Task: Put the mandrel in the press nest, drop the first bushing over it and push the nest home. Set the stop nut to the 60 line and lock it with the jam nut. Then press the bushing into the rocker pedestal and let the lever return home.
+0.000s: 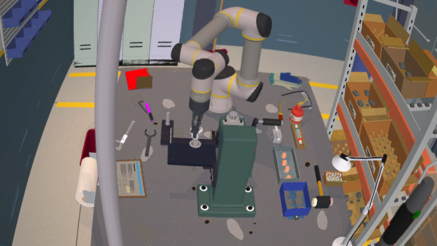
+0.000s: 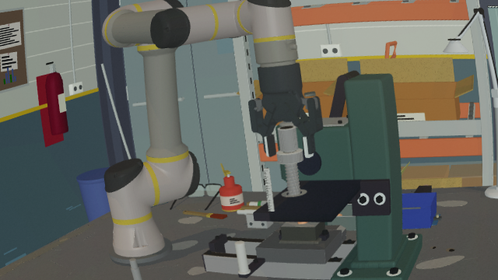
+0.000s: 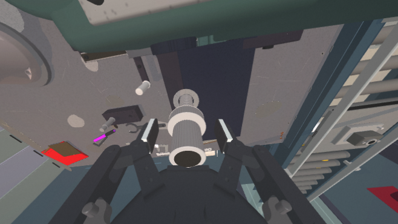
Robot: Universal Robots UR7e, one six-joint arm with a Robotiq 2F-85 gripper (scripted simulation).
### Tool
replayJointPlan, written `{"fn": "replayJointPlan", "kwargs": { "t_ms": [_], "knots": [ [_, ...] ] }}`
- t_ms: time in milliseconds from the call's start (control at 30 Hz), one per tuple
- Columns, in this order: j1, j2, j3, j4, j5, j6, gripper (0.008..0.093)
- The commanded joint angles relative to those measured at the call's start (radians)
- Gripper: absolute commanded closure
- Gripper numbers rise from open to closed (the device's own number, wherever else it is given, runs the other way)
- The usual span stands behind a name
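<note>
My gripper (image 2: 287,146) (image 3: 187,133) (image 1: 195,132) hangs straight down over the threaded stop post of the green press (image 1: 235,159) (image 2: 369,167) and is open, holding nothing. The knurled nut (image 2: 287,140) (image 3: 185,137) sits between my fingers on top of the post, with a wider knurled collar (image 2: 289,157) (image 3: 187,123) right under it. The threaded post (image 2: 291,179) rises from the dark press plate (image 2: 311,200) (image 1: 191,154), next to a white scale strip (image 2: 268,188). Under the plate the nest block (image 2: 301,235) sits on its slide, and something orange shows on top of it.
The press column stands close to my fingers on one side. A white peg (image 2: 242,256) stands at the slide's front. A tray of orange bushings (image 1: 285,163), a blue bin (image 1: 295,198), a mallet (image 1: 320,192) and a red bottle (image 1: 296,114) lie beyond the press.
</note>
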Motion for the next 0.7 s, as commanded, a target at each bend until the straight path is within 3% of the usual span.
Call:
{"fn": "replayJointPlan", "kwargs": {
  "t_ms": [0, 300, 667],
  "knots": [
    [0.0, -0.001, 0.0, 0.0, 0.0, 0.0, 0.0194],
    [0.0, -0.001, -0.006, 0.005, 0.0, 0.0, 0.0194],
    [0.0, -0.006, -0.07, 0.074, 0.0, 0.0, 0.0194]
  ]
}}
